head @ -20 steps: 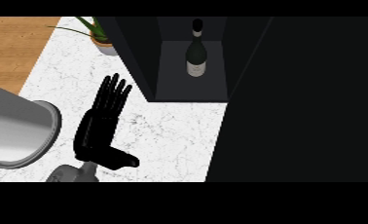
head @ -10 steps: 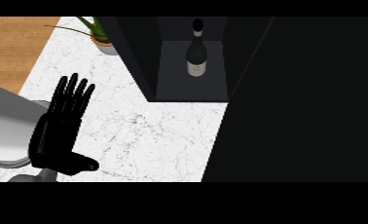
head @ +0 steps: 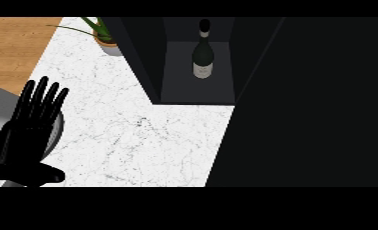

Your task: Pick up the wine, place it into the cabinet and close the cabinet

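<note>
The wine bottle [head: 203, 54], dark green with a pale label, stands upright inside the dark cabinet [head: 193, 91] at the top middle of the head view. A large dark cabinet door panel [head: 303, 109] covers the right side of the view. My left hand [head: 31, 129] shows at the lower left edge, open with straight fingers pointing up and the thumb out to the right, far from the bottle and holding nothing. My right hand does not show.
A potted plant [head: 105, 38] stands at the back left, beside the cabinet's left wall. The white marble counter [head: 140, 134] spreads between my left hand and the cabinet. A wooden floor [head: 22, 49] lies beyond the counter's left edge.
My left hand has drifted left and slightly down, toward the view's lower left edge, staying open. The bottle and cabinet have not moved.
</note>
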Available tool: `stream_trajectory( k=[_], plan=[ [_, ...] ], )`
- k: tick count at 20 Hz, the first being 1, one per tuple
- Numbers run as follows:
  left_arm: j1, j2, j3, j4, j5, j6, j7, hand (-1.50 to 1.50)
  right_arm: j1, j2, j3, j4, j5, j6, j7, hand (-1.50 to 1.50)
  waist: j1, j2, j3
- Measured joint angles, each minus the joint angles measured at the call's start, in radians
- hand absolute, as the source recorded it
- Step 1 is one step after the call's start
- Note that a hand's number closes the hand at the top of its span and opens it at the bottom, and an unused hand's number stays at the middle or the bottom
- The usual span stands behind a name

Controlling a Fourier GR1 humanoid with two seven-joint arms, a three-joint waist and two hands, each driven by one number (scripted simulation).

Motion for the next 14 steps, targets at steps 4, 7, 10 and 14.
stream_trajectory(
  k=[4,7,10,14],
  plan=[
    [-0.009,0.020,0.024,0.017,0.021,-0.028,0.015,-1.50,-0.031,0.006,-0.010,0.001,-0.001,0.018,0.023,1.50,0.003,0.002,-0.001],
    [-0.014,0.038,0.040,0.021,0.034,-0.049,0.023,-1.50,-0.060,0.024,-0.025,0.004,-0.004,0.030,0.043,1.50,0.013,0.004,-0.001],
    [-0.016,0.053,0.054,0.025,0.051,-0.071,0.033,-1.50,-0.092,0.051,-0.047,0.008,-0.008,0.041,0.066,1.50,0.025,0.007,-0.002],
    [-0.041,0.067,0.069,0.057,0.055,-0.094,0.037,-1.50,-0.161,0.105,-0.080,0.020,-0.016,0.061,0.109,1.50,0.038,0.013,-0.003]
  ],
)
